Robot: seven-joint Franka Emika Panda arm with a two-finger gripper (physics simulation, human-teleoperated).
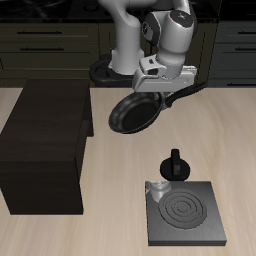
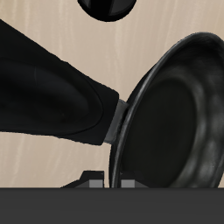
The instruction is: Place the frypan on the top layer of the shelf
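Nearest the table's front edge, a square grey-black stove plate (image 1: 186, 213) with spiral rings lies flat on the pale wooden table (image 1: 110, 200). Just behind it stands a small black moka pot (image 1: 176, 165), touching or nearly touching the plate's back edge.

Farther back and above the table, the frypan (image 1: 133, 113) hangs in the air, tilted steeply so its round black bowl faces toward the camera and slightly up. Its long straight handle (image 1: 182, 93) runs up and back under the gripper (image 1: 160, 84) of the Franka arm (image 1: 160, 35), which sits beside the handle where it joins the bowl. The gripper appears clamped on the pan's rim beside that handle, though the fingers themselves are hard to make out in the exterior view.

In the wrist view, the frypan (image 2: 175, 122) fills much of the frame, its glossy rim tilted and the thick handle (image 2: 48, 96) stretching away across the wood grain.

The shelf (image 1: 45, 145), a large dark boxy cabinet with a flat top, stands on the table beside the pan, apart from it; the pan hangs clear of the shelf's top.
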